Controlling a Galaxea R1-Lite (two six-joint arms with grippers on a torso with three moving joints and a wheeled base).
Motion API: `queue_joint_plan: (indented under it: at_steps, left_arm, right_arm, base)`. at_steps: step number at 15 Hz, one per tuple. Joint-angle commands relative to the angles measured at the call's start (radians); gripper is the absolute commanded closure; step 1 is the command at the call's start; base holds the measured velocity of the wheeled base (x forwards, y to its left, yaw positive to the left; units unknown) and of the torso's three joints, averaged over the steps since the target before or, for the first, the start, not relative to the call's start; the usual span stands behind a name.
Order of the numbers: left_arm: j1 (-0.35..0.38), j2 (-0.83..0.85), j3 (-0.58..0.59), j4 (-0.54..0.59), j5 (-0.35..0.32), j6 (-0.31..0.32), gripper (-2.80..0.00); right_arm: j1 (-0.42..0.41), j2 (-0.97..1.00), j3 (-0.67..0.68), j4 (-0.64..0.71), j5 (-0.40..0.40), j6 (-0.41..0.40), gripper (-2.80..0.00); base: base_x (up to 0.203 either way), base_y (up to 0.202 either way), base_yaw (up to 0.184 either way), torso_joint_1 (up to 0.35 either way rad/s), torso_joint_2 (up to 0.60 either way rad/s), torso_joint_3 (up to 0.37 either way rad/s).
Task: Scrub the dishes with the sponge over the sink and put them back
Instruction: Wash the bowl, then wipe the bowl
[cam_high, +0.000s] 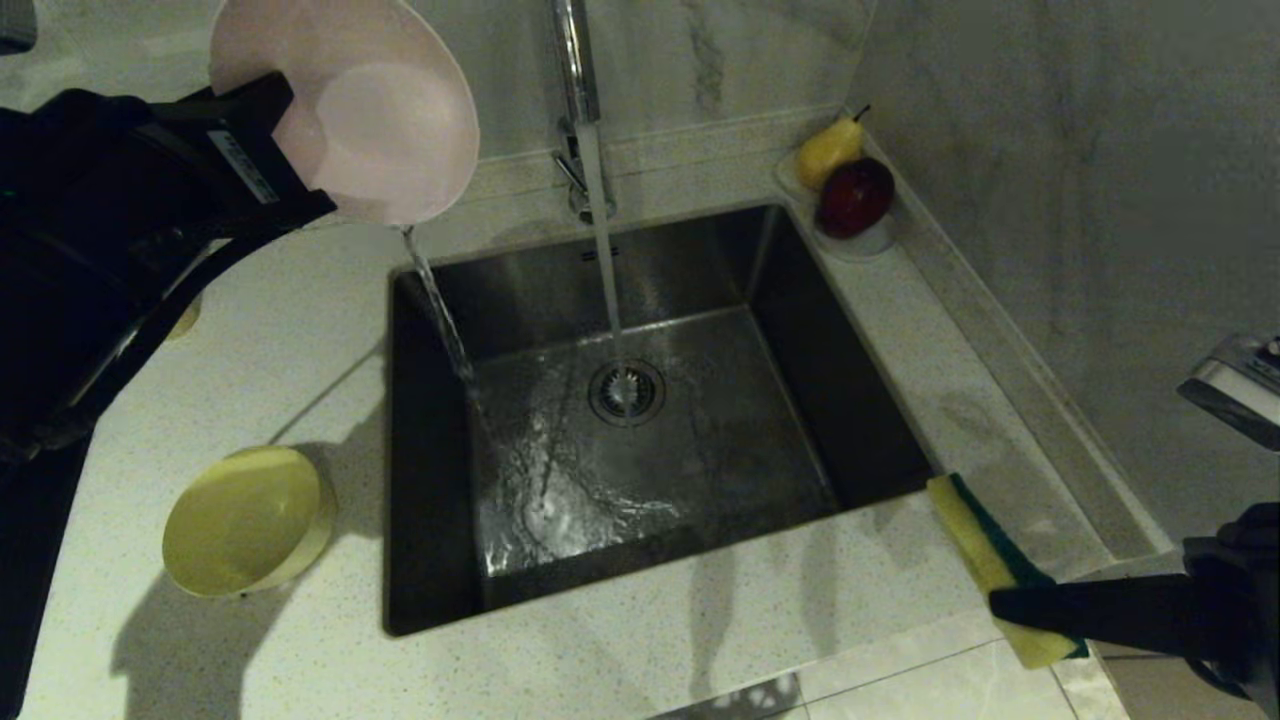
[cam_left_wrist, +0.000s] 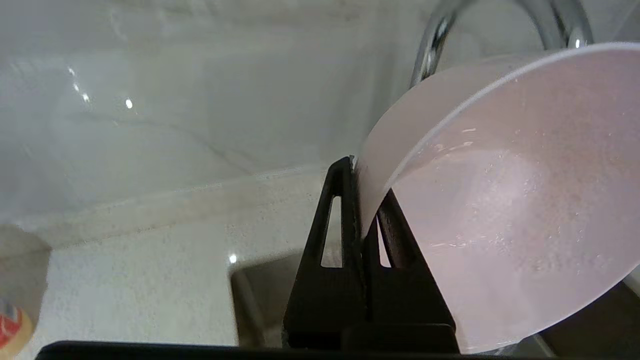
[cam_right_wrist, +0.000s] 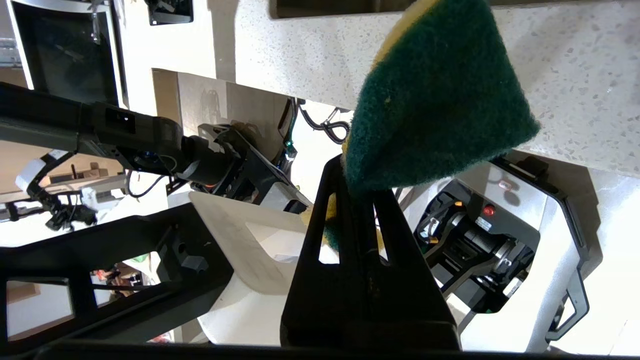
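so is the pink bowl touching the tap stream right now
Apart. In the head view the pink bowl, tilted in the left claw, sits left of the tap stream, with bare backsplash between. Its own thin trickle falls separately into the sink.

A kitchen is shown. A steel sink is set into a speckled stone tabletop, with water running from a chrome tap. Marble-look wall panels are seen behind, and a pear and an apple are kept on a saucer in the corner.
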Motion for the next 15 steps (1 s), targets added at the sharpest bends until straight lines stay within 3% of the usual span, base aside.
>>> queue_joint_plan:
  at_steps: [1,3,5,7,8,9,11,13,15]
  left_arm:
    - [0.000,0.003,0.023,0.049,0.002,-0.014,0.00]
    - [0.000,0.018,0.023,0.206,-0.011,-0.116,0.00]
    - [-0.005,0.027,-0.029,0.444,-0.029,-0.227,0.00]
    - [-0.020,0.034,-0.153,0.720,-0.063,-0.400,0.00]
    - [-0.025,0.033,-0.198,0.831,-0.113,-0.476,0.00]
    - [-0.035,0.028,-0.221,0.900,-0.166,-0.507,0.00]
    - [-0.116,0.024,-0.232,0.960,-0.169,-0.520,0.00]
    - [-0.206,0.036,-0.229,1.001,-0.104,-0.524,0.00]
    - [-0.288,0.094,-0.224,1.002,0.027,-0.541,0.00]
  right_arm:
    - [0.008,-0.007,-0.011,-0.002,0.006,0.002,0.00]
    - [0.028,0.010,-0.028,-0.042,0.036,0.004,0.00]
    - [0.055,0.021,-0.060,-0.064,0.069,0.006,0.00]
    - [0.093,0.031,-0.091,-0.060,0.084,0.006,0.00]
    - [0.111,0.042,-0.102,-0.063,0.084,0.006,0.00]
    - [0.121,0.049,-0.115,-0.062,0.085,0.006,0.00]
    - [0.157,0.078,-0.144,-0.065,0.083,0.006,0.00]
    - [0.179,0.140,-0.177,-0.069,0.083,0.003,0.00]
    - [0.214,0.188,-0.239,-0.069,0.083,0.002,0.00]
  base:
    - [0.000,0.000,0.000,0.000,0.00,0.000]
    - [0.000,0.000,0.000,0.000,0.00,0.000]
    - [0.000,0.000,0.000,0.000,0.00,0.000]
    - [0.000,0.000,0.000,0.000,0.00,0.000]
    - [0.000,0.000,0.000,0.000,0.00,0.000]
    - [0.000,0.000,0.000,0.000,0.00,0.000]
    - [0.000,0.000,0.000,0.000,0.00,0.000]
    - [0.000,0.000,0.000,0.000,0.00,0.000]
    - [0.000,0.000,0.000,0.000,0.00,0.000]
